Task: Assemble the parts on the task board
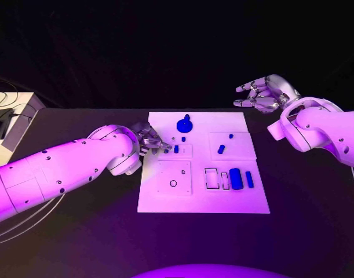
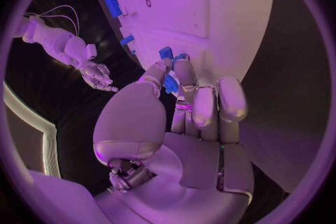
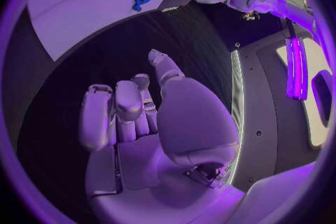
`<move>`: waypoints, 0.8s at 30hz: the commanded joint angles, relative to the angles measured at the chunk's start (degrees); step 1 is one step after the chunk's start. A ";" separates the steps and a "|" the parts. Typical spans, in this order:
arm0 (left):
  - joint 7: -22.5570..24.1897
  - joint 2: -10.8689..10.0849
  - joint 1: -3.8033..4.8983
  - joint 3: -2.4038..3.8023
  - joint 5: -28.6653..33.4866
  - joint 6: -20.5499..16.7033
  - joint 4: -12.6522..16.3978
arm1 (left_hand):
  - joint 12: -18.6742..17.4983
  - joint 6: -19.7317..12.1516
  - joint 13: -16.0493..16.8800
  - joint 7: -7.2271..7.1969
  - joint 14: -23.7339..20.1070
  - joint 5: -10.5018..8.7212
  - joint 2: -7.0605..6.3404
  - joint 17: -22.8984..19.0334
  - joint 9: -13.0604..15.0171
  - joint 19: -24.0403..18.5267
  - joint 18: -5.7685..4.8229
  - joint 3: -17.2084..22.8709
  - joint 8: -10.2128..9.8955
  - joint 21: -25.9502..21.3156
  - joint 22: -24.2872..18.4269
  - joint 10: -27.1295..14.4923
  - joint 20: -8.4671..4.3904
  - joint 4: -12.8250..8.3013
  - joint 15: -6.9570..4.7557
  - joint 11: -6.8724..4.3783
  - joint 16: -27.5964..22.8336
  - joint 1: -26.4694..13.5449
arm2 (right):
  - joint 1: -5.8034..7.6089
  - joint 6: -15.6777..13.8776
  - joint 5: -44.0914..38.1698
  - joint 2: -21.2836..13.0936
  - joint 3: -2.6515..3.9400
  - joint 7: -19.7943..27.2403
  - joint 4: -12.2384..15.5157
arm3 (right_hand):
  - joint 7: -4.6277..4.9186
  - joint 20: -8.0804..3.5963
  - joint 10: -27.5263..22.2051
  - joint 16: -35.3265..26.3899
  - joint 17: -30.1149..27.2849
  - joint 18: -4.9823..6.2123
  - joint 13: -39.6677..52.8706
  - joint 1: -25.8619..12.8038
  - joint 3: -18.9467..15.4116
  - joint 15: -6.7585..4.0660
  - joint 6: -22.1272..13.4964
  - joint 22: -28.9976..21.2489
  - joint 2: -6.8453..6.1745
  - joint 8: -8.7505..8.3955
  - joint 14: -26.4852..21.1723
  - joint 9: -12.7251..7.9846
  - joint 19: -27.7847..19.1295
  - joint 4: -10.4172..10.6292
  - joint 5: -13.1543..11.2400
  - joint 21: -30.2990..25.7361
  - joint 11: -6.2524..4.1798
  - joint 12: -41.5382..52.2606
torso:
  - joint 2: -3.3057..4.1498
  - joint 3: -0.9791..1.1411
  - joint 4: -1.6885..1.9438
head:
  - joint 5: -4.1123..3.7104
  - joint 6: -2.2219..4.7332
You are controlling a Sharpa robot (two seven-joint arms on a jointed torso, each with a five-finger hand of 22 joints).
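Left hand (image 1: 150,140) at the left edge of the board (image 1: 201,200), fingers drawn together around a small blue peg (image 2: 170,84) pinched between thumb and fingertips, as seen in the left wrist view; peg held just above the board's surface, near a small square recess. Right hand (image 1: 265,94) raised off the board's far right corner, well apart from it, fingers loosely spread and slightly curled, holding nothing. Remaining parts on the board: round blue knob (image 1: 184,124) near the far edge, short blue pin (image 1: 221,149) right of centre, two blue bars (image 1: 242,178) in the near right area beside empty slots. Judged step: carrying the peg to its hole. Risk of slip: narrow pinch on a small smooth part, so any tilt of the wrist likely to rotate or drop the peg. Risk of jamming: peg entered off-axis, catching on the hole's rim and lifting or shifting the board. Risk of collision: curled fingers close to neighbouring small parts beside the left hand, so a sideways correction apt to knock them away. Exact alignment of peg to hole not determinable from these views. Board apparently unsecured, with the right hand too far off to steady it.
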 commanded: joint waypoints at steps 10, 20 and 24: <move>-1.62 0.20 -0.61 -0.49 -1.35 3.66 0.03 | -0.19 3.77 -0.29 -3.31 0.26 0.60 -0.04 0.29 0.56 0.26 -1.16 6.75 0.31 0.37 0.35 0.91 0.07 -1.31 0.13 -0.33 0.50 1.21 | -0.07 0.66 -0.05 0.00 0.02 0.62 -0.05 | 0.39 -0.13 0.16 -0.34 -0.05 -0.01 0.11 -0.69 0.01 -0.19 0.14 10.96 0.07 -0.32 0.42 -0.02 4.46 0.06 0.23 -0.40 -0.43 0.22 | -0.06 -0.06 0.05 | -0.19 -0.03; -2.01 -0.15 -0.60 -0.47 -2.19 3.62 0.15 | -0.09 3.70 -0.29 -3.32 0.27 0.67 -0.30 0.29 0.84 0.26 -1.16 7.33 0.56 0.38 0.34 0.93 0.07 -1.30 0.13 -0.33 0.53 1.25 | -0.12 0.64 -0.05 -0.08 0.02 0.63 -0.05 | 0.39 -0.13 0.16 -0.34 -0.05 -0.01 0.11 -0.69 0.01 -0.19 0.14 10.96 0.07 -0.32 0.42 -0.02 4.46 0.06 0.23 -0.40 -0.43 0.22 | 0.00 -0.11 0.03 | -0.17 0.05; -2.04 -0.25 -0.60 -0.45 -2.24 3.67 0.18 | -0.03 3.66 -0.31 -3.31 0.27 0.74 -0.48 0.32 0.94 0.26 -1.16 7.57 0.68 0.40 0.35 0.93 0.10 -1.32 0.14 -0.32 0.56 1.24 | -0.13 0.64 -0.04 -0.10 0.02 0.63 -0.05 | 0.39 -0.13 0.16 -0.34 -0.05 -0.01 0.11 -0.69 0.01 -0.19 0.14 10.96 0.07 -0.32 0.42 -0.02 4.46 0.06 0.23 -0.40 -0.43 0.22 | 0.00 -0.10 0.06 | -0.17 0.08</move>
